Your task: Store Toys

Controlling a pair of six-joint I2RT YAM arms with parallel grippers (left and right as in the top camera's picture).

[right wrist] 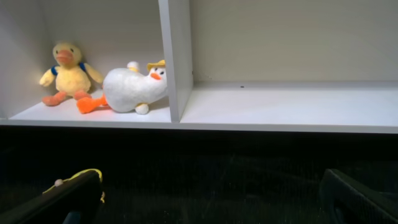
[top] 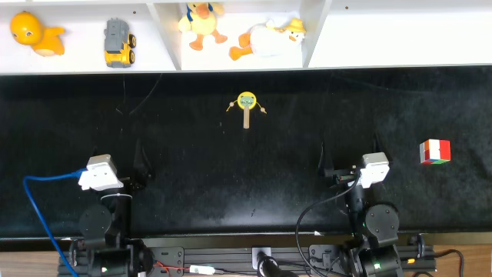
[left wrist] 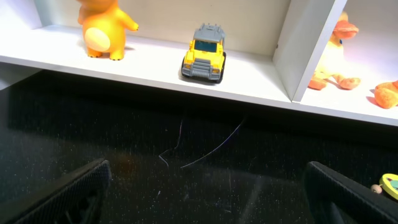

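A small rattle toy with a green face on a wooden stick (top: 246,108) lies on the black table in front of the middle shelf compartment; its edge also shows in the left wrist view (left wrist: 390,184). A colour cube (top: 434,151) sits on the table at the far right. My left gripper (top: 117,159) (left wrist: 205,199) hovers open and empty near the front left, facing the shelf. My right gripper (top: 350,158) (right wrist: 208,202) is open and empty at the front right, well left of the cube.
The white shelf (top: 384,35) runs along the back. Its left compartment holds an orange dinosaur-like figure (top: 34,35) and a yellow truck (top: 119,42). The middle one holds a yellow plush duck (top: 201,21) and a white plush goose (top: 265,38). The right compartment (right wrist: 292,102) is bare.
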